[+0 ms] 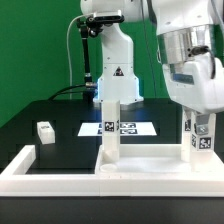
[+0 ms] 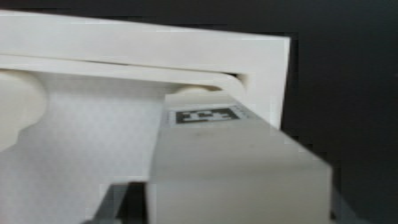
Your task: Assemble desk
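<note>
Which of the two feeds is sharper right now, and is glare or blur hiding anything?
Exterior view: evenly lit and fairly sharp; the tags on the upright square white plastic leg show but are too small to read. Wrist view: soft and blurred at close range; the white plastic tray-like desk top is bright, its texture washed out; the hand's grey fingers show at the bottom there.

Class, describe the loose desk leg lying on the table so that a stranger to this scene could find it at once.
Start at the black table, on the exterior view's left. Beyond the white border wall lies a small white leg. Unlike the upright leg on the desk top, it lies alone, unattached.
</note>
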{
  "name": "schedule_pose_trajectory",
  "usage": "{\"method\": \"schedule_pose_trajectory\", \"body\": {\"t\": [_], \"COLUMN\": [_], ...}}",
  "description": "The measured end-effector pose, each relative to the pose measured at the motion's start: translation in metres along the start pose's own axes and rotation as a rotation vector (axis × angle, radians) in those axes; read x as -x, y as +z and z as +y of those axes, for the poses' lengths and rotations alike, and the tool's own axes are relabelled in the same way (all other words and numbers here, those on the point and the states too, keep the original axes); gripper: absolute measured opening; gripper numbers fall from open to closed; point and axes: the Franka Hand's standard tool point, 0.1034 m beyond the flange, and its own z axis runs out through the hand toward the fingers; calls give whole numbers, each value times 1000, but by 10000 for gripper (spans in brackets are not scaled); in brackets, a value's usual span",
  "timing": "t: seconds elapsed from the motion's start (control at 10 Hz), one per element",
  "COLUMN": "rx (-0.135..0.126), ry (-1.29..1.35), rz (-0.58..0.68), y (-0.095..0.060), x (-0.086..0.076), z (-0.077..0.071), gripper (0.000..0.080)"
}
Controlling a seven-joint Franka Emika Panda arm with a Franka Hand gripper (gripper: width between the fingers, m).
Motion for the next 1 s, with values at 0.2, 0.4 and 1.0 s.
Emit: {"method": "schedule_pose_trajectory", "body": {"t": [0.2,0.4,1.0], "rx": [1,2,-27], "ry": [22,6,-598], "rz": [0,1,38], "y": [0,1,-4], "x": [1,0,25], "z": [0,1,1], "gripper": [303,393,648]}}
